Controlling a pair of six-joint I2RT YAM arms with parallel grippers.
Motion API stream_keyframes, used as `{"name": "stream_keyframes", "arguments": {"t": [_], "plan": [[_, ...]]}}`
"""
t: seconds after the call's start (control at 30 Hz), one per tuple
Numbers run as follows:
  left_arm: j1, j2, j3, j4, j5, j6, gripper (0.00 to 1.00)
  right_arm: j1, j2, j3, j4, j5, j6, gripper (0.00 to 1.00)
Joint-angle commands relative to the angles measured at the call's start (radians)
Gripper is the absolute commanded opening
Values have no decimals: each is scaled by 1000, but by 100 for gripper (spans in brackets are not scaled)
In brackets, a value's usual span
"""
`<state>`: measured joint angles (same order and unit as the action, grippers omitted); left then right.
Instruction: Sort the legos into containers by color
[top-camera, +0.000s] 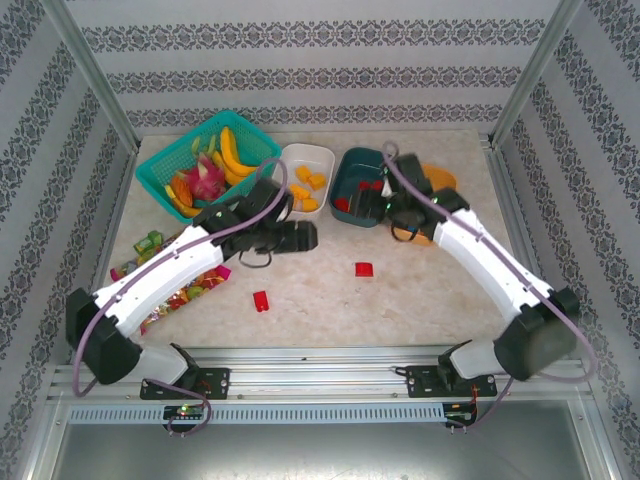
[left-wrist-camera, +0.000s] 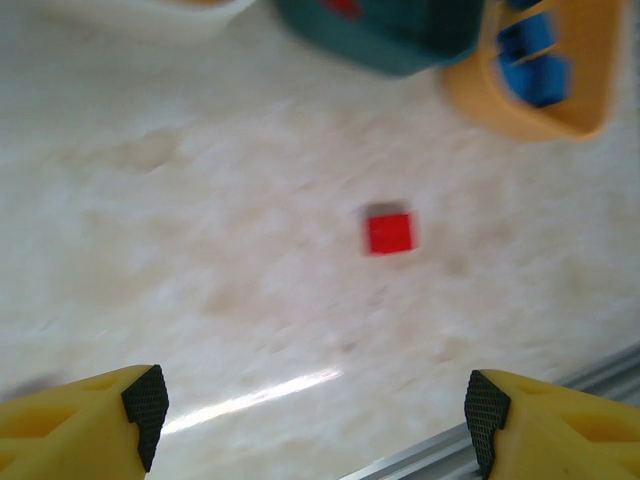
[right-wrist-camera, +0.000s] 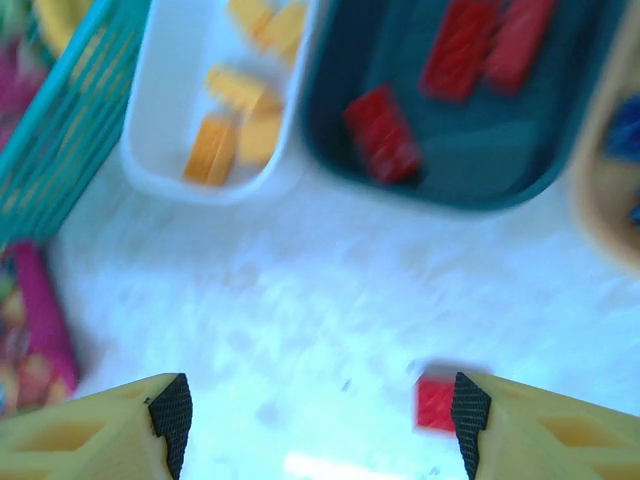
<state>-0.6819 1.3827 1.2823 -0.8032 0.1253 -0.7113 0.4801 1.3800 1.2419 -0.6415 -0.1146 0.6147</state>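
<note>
Two red legos lie loose on the table, one at the middle (top-camera: 364, 269) and one nearer the front (top-camera: 261, 300). The white container (top-camera: 305, 175) holds yellow-orange legos (right-wrist-camera: 235, 115). Red legos (right-wrist-camera: 382, 130) lie in the dark teal container (top-camera: 352, 178). The orange container (left-wrist-camera: 545, 95) holds blue legos (left-wrist-camera: 530, 60). My left gripper (top-camera: 308, 237) hovers open over bare table, with a red lego (left-wrist-camera: 389, 233) ahead of it. My right gripper (top-camera: 380, 207) hangs open at the teal container's near edge, nothing between its fingers. A red lego (right-wrist-camera: 435, 403) shows on the table below, beside its right fingertip (right-wrist-camera: 470, 410).
A turquoise mesh basket (top-camera: 170, 165) of toy fruit stands at the back left. Colourful snack packets (top-camera: 150, 245) lie along the left side under my left arm. The metal rail (top-camera: 320, 375) runs along the table's front edge.
</note>
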Motion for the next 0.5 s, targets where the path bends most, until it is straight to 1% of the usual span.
{"name": "stream_keyframes", "arguments": {"t": [0.0, 0.07, 0.13, 0.2, 0.3, 0.47], "plan": [[-16, -79, -118, -140, -95, -20, 81, 128, -92, -142, 147, -92, 25, 73], [-16, -112, -182, -167, -101, -37, 81, 203, -139, -240, 222, -153, 24, 76], [-16, -120, -235, -176, -103, -55, 82, 253, -162, -313, 282, -214, 29, 77], [-16, -115, -283, -172, -101, -78, 83, 291, -168, -373, 320, -249, 25, 78], [-13, -88, -343, -129, -89, -107, 87, 311, -154, -426, 350, -278, 12, 79], [-7, 11, -382, -37, -67, -120, 88, 311, -116, -425, 336, -279, -8, 78]]}}
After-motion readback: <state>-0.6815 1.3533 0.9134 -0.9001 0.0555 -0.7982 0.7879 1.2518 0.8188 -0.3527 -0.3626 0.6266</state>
